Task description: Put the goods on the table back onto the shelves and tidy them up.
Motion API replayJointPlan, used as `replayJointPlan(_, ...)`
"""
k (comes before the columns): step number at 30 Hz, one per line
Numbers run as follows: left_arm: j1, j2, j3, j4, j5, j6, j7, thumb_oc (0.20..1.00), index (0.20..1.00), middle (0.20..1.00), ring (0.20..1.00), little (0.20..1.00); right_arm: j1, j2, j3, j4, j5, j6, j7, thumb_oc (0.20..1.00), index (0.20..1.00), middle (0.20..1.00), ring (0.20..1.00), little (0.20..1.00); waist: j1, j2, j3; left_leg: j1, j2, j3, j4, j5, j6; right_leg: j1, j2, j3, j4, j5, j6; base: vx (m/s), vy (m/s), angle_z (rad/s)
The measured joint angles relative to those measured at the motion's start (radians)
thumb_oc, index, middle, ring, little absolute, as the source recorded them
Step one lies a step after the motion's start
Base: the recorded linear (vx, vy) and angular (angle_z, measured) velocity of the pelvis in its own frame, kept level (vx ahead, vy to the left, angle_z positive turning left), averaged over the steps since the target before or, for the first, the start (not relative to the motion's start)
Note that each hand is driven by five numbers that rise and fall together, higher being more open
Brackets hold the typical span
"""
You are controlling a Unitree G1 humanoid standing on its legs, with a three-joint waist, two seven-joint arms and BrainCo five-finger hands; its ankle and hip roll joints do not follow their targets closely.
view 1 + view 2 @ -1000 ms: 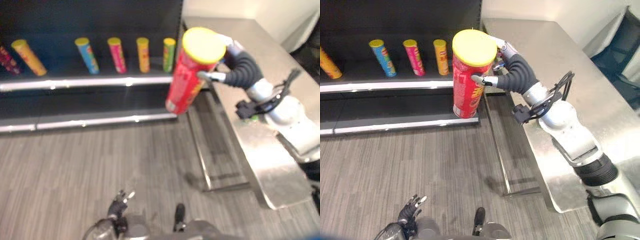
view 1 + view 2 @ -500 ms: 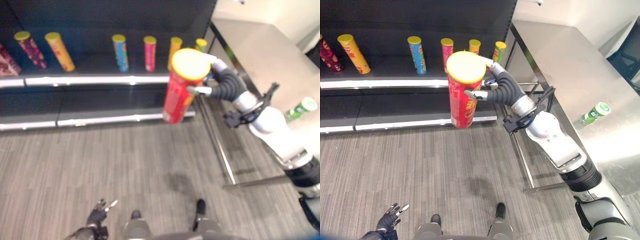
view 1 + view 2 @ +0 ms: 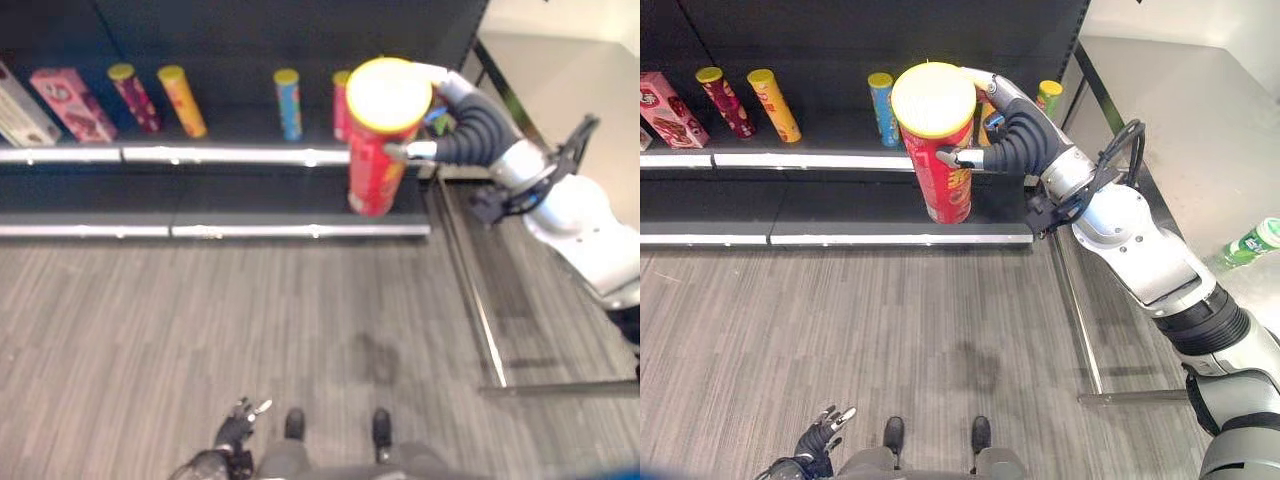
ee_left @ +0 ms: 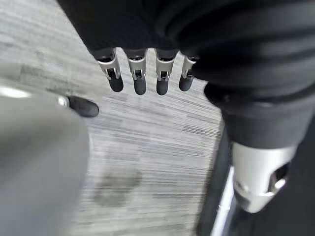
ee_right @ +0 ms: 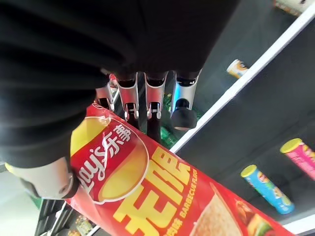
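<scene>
Shelving (image 3: 240,155) of dark metal runs across the top of the left eye view, a silver rail along its front edge. On it stand two boxes at far upper left (image 3: 60,100), then four small cans in a row: maroon (image 3: 130,95), orange (image 3: 182,100), blue (image 3: 289,103) and one half hidden behind the big can. One red chip can (image 3: 378,135) with a yellow lid hangs upper centre, in front of the shelf edge, grasped round its side by the right hand (image 3: 455,120). Grey wood-grain floor (image 3: 200,330) fills the lower half; the left hand (image 3: 235,435) sits at the bottom edge.

Right eye view: one more small can, green-yellow (image 3: 1048,96), shows at the shelf's right end, and one green bottle (image 3: 1252,243) stands on the steel table (image 3: 1160,90) at right.

Left wrist view: fingers hang straight and relaxed over the floor, holding nothing.

Right wrist view: fingers and thumb wrap the red can.
</scene>
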Motion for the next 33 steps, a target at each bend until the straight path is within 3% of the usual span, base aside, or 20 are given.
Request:
replayJointPlan(2,-0.021,-0.026,-0.034,-0.094,-0.001,-0.004,-0.008,1.0,1.0,1.0,1.0,1.0,-0.064,0.005,0.064,-0.011,0.002,-0.015,0.011,0.2,0.2,0.2,0.2,0.2,0.019,0.017,-0.008,-0.038,0.009,-0.01,0.075,0.01,-0.039,-0.011,0.017,-0.014,0.016,-0.02,-0.012,0.07,-0.149,0.34)
replayJointPlan(4,-0.088,-0.035,-0.02,-0.125,-0.001,-0.008,-0.01,1.0,1.0,1.0,1.0,1.0,-0.068,0.0,0.062,-0.009,0.001,-0.019,0.019,0.2,0.2,0.2,0.2,0.2,0.03,-0.009,0.016,-0.222,-0.002,0.0,0.378,0.024,-0.067,-0.043,-0.006,-0.035,0.075,-0.055,-0.062,0.11,0.005,0.52)
replayJointPlan(5,-0.096,-0.039,-0.02,-0.113,-0.001,-0.007,-0.014,1.0,1.0,1.0,1.0,1.0,-0.066,0.012,0.062,-0.005,0.001,-0.019,0.024,0.2,0.2,0.2,0.2,0.2,0.054,-0.014,0.022,-0.24,0.008,-0.003,0.422,0.025,-0.061,-0.036,-0.008,-0.03,0.076,-0.051,-0.072,0.21,0.144,0.03)
replayJointPlan(6,-0.085,-0.033,-0.017,-0.101,-0.002,-0.008,-0.019,1.0,1.0,1.0,1.0,1.0,-0.054,0.035,0.046,-0.01,0.001,-0.021,0.025,0.2,0.2,0.2,0.2,0.2,0.056,-0.023,0.026,-0.253,0.04,0.001,0.414,-0.015,-0.022,-0.024,-0.001,-0.015,0.052,-0.056,-0.065,0.25,0.195,-0.25)
replayJointPlan(10,-0.067,-0.011,0.026,-0.029,-0.001,-0.015,-0.019,1.0,1.0,1.0,1.0,1.0,-0.03,0.066,-0.008,-0.011,0.001,-0.019,0.023,0.2,0.2,0.2,0.2,0.2,0.051,0.0,0.054,-0.216,0.299,-0.06,0.022,0.005,-0.042,-0.042,0.045,0.065,0.015,-0.027,-0.057,0.28,0.289,-0.53)
replayJointPlan(12,-0.074,-0.006,0.031,-0.01,0.0,-0.016,-0.022,1.0,1.0,1.0,1.0,1.0,-0.023,0.03,-0.012,-0.005,0.001,-0.017,0.023,0.2,0.2,0.2,0.2,0.2,0.053,0.017,0.057,-0.221,0.323,-0.057,-0.006,0.008,-0.05,-0.042,0.033,0.083,0.01,-0.038,-0.035,0.35,0.493,-0.3)
replayJointPlan(14,-0.072,-0.016,0.051,-0.006,0.0,-0.017,-0.033,1.0,1.0,1.0,1.0,1.0,-0.007,0.005,-0.024,-0.019,0.001,-0.016,0.021,0.2,0.2,0.2,0.2,0.2,0.054,0.019,0.056,-0.22,0.286,-0.055,0.01,0.007,-0.052,-0.037,0.0,0.101,0.014,-0.043,-0.007,0.21,0.467,-0.35)
replayJointPlan(16,-0.059,-0.031,0.044,0.028,0.0,-0.02,-0.04,1.0,1.0,1.0,1.0,1.0,0.014,0.031,-0.06,-0.056,0.0,-0.017,0.021,0.2,0.2,0.2,0.2,0.2,0.072,0.049,0.044,-0.181,0.184,-0.05,0.024,0.017,-0.028,-0.037,-0.042,0.15,0.02,-0.047,0.017,0.2,0.485,-0.9)
replayJointPlan(17,-0.073,-0.01,0.039,0.041,0.0,-0.018,-0.044,1.0,1.0,1.0,1.0,1.0,0.061,0.054,-0.1,-0.085,0.0,-0.024,0.012,0.2,0.2,0.2,0.2,0.2,0.078,0.03,0.046,-0.186,0.161,-0.055,0.05,0.066,-0.111,-0.037,-0.072,0.155,0.021,-0.049,0.02,0.19,0.604,-0.64)
replayJointPlan(18,-0.079,0.038,0.003,0.045,0.0,-0.01,-0.041,1.0,1.0,1.0,1.0,1.0,0.077,0.077,-0.098,-0.095,-0.006,-0.016,0.006,0.2,0.2,0.2,0.2,0.2,0.061,-0.01,0.046,-0.2,0.108,-0.042,0.086,0.063,-0.096,-0.048,-0.112,0.136,0.033,-0.04,0.002,0.05,0.406,-0.18)
replayJointPlan(20,-0.085,0.116,-0.051,0.001,0.0,-0.008,-0.044,1.0,1.0,1.0,1.0,1.0,0.066,0.107,-0.092,-0.093,-0.019,-0.01,0.006,0.2,0.2,0.2,0.2,0.2,0.067,-0.008,0.046,-0.23,0.092,-0.015,0.13,0.04,-0.059,-0.099,-0.124,0.116,0.059,0.093,-0.119,0.04,0.366,-0.28)
replayJointPlan(22,-0.081,0.151,-0.018,-0.018,-0.001,-0.009,-0.04,1.0,1.0,1.0,1.0,1.0,0.022,0.122,-0.075,-0.083,-0.019,-0.001,0.005,0.2,0.2,0.2,0.2,0.2,0.084,-0.01,0.045,-0.217,0.08,0.034,0.129,0.023,-0.028,-0.103,-0.135,0.087,0.0,0.257,-0.131,0.01,0.26,-0.61)
replayJointPlan(23,-0.074,0.158,0.01,-0.017,-0.002,-0.009,-0.039,1.0,1.0,1.0,1.0,1.0,-0.029,0.136,-0.044,-0.052,-0.018,-0.002,0.003,0.2,0.2,0.2,0.2,0.2,0.103,-0.014,0.044,-0.205,0.085,0.082,0.125,0.014,-0.013,-0.117,-0.148,0.027,-0.007,0.286,-0.131,-0.02,0.186,-0.97)
replayJointPlan(24,-0.07,0.162,0.06,-0.007,-0.003,-0.008,-0.037,1.0,1.0,1.0,1.0,1.0,-0.092,0.157,0.0,-0.008,-0.018,0.002,0.002,0.2,0.2,0.2,0.2,0.2,0.131,-0.017,0.045,-0.181,0.093,0.13,0.119,0.008,-0.005,-0.126,-0.161,-0.062,0.004,0.27,-0.119,-0.03,0.179,-1.21)
replayJointPlan(25,-0.059,0.153,0.1,-0.019,-0.014,-0.008,-0.03,1.0,1.0,1.0,1.0,1.0,-0.14,0.158,0.028,0.026,-0.017,0.0,0.003,0.2,0.2,0.2,0.2,0.2,0.168,-0.006,0.044,-0.152,0.096,0.186,0.118,-0.003,0.021,-0.105,-0.182,-0.172,0.073,0.171,-0.035,-0.06,0.342,-1.05)
replayJointPlan(26,-0.04,0.147,0.107,-0.045,-0.022,-0.01,-0.03,1.0,1.0,1.0,1.0,1.0,-0.16,0.164,0.031,0.047,-0.016,0.0,0.001,0.2,0.2,0.2,0.2,0.2,0.183,-0.003,0.043,-0.126,0.102,0.224,0.103,-0.01,0.049,-0.106,-0.191,-0.22,0.177,0.116,0.001,-0.06,0.299,-0.76)
replayJointPlan(29,-0.016,0.123,0.133,-0.067,-0.041,-0.017,-0.025,1.0,1.0,1.0,1.0,1.0,-0.167,0.192,0.028,0.062,-0.016,0.0,-0.005,0.2,0.2,0.2,0.2,0.2,0.234,-0.059,0.016,-0.09,0.065,0.279,0.067,-0.018,0.061,-0.088,-0.204,-0.19,0.455,-0.019,0.103,-0.01,0.172,-0.33)
replayJointPlan(30,0.0,0.102,0.122,-0.077,-0.041,-0.016,-0.026,1.0,1.0,1.0,1.0,1.0,-0.161,0.21,0.027,0.058,-0.014,-0.003,0.003,0.2,0.2,0.2,0.2,0.2,0.25,-0.1,-0.006,-0.09,0.034,0.288,0.066,-0.015,0.067,-0.05,-0.187,-0.165,0.407,-0.041,0.131,0.02,0.235,-0.18)
replayJointPlan(32,-0.003,0.068,0.113,-0.073,-0.041,-0.016,-0.026,1.0,1.0,1.0,1.0,1.0,-0.158,0.208,0.028,0.041,-0.008,-0.008,0.006,0.2,0.2,0.2,0.2,0.2,0.252,-0.134,-0.017,-0.089,-0.01,0.278,0.064,-0.019,0.087,0.045,-0.135,-0.124,0.203,-0.03,0.119,0.08,0.21,-0.05)
replayJointPlan(33,-0.007,0.028,0.093,-0.067,-0.04,-0.018,-0.026,1.0,1.0,1.0,1.0,1.0,-0.154,0.197,0.023,0.03,-0.008,-0.02,0.006,0.2,0.2,0.2,0.2,0.2,0.245,-0.147,-0.023,-0.085,-0.033,0.247,0.044,-0.027,0.119,0.023,-0.099,-0.122,0.226,-0.032,0.073,0.2,0.192,-0.04)
